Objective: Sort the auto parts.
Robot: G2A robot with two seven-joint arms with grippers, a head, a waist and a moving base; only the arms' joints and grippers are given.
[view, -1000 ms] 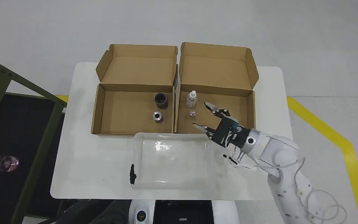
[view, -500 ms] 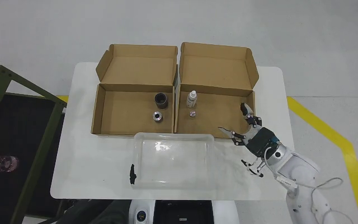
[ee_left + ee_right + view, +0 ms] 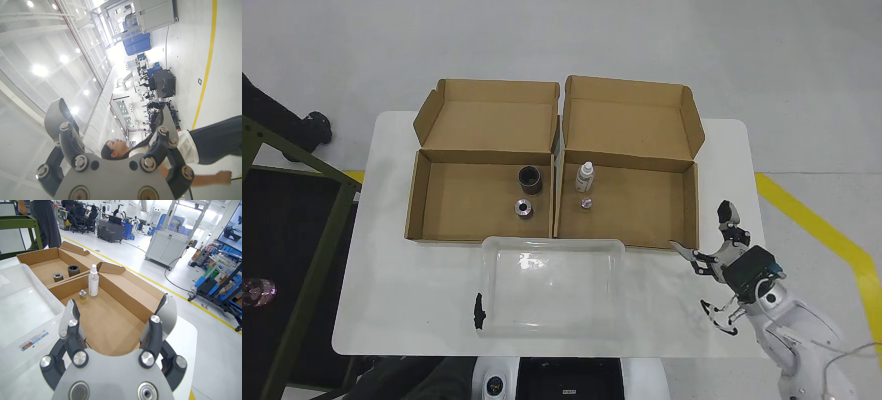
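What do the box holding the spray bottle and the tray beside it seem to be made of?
Box: brown cardboard, matt, with folded flaps. Tray: probably clear plastic, glossy; the white table shows through it.

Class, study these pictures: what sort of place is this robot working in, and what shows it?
Probably a robotics lab or factory-style test hall. Clues: a yellow floor line, an aluminium-framed machine enclosure, and workstations with office chairs in the open hall.
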